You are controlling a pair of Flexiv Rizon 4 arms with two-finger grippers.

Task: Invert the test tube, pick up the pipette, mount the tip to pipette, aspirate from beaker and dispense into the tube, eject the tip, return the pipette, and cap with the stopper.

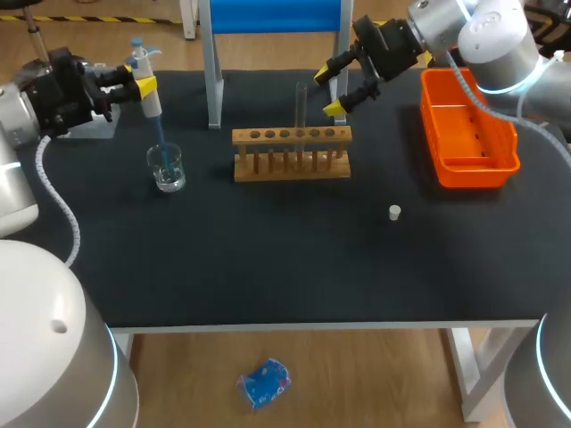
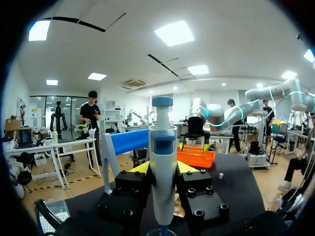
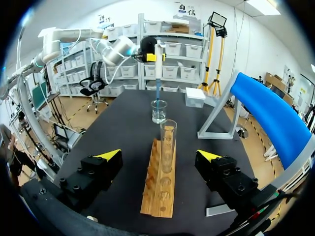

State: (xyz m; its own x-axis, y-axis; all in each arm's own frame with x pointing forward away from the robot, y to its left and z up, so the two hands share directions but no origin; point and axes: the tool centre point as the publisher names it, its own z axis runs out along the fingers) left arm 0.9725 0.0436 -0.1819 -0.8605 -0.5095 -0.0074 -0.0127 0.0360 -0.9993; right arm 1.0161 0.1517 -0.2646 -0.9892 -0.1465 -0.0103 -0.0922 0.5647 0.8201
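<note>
While left claw (image 1: pixel 144 86) grips pipette (image 1: pixel 153 105) over beaker (image 1: pixel 167 168), right claw (image 1: pixel 328 92) gaping empty, black tabletop (image 1: pixel 268 259)

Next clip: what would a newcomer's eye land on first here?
Most likely the left claw, shut on a white-and-blue pipette whose blue tip dips into the glass beaker at the table's left. Next, the clear test tube upright in the wooden rack, just ahead of the open right claw, untouched. The bright orange bin at the table's right also stands out.

Bright, even overhead lighting with soft shadows
</note>
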